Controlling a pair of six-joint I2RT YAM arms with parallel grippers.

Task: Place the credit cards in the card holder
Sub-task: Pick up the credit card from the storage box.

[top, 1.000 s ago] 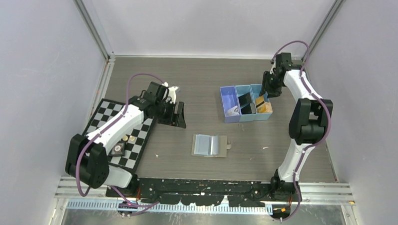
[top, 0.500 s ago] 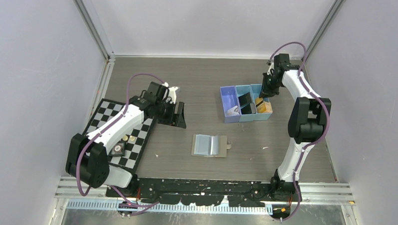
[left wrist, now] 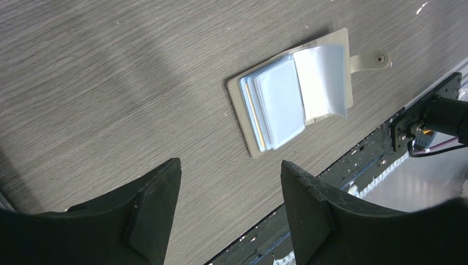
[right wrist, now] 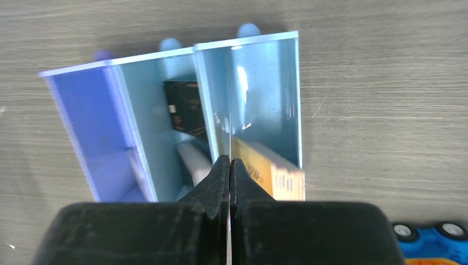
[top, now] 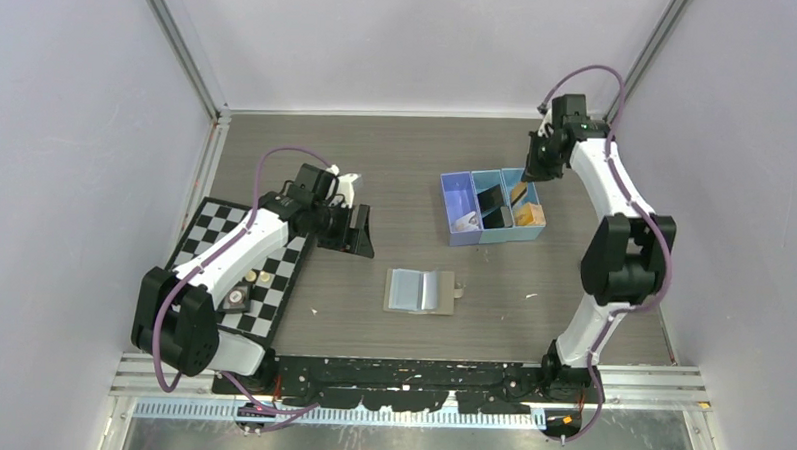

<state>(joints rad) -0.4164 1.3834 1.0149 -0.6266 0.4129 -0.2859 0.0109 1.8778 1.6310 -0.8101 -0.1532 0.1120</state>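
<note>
Although the left pincer (top: 359,231) hangs beside the black-and-white chequered board (top: 223,264) with its jaws spread wide and nothing between them, it looks straight onto the goal. The small grey-taupe bifold card holder (left wrist: 292,94) lies open on the grey wood-grain bench (left wrist: 110,83), ahead of that pincer and well apart from it. Its pale blue clear pockets face up and its snap tab points away to the right.

Further right stands the blue three-compartment plastic tray (top: 458,192), directly below and ahead of the right pincer (right wrist: 229,161). A black flat card (right wrist: 185,107) lies in the middle compartment, just left of the fingertips. A small, thick orange box sits in the compartment just right of them.

The right pincer's jaws are pressed almost together on a pale sliver that I take to be a thin card (right wrist: 229,135) seen edge-on, though its colour cannot be told from the wrist view.

The step in hand looks like fetching a card out of the tray. Next, the right pincer would have to carry it clear of the tray walls to the holder, which lies well apart from it. There it would tilt the card and feed one edge into a pocket mouth. The floppy pockets will likely need the left pincer to steady them.
</note>
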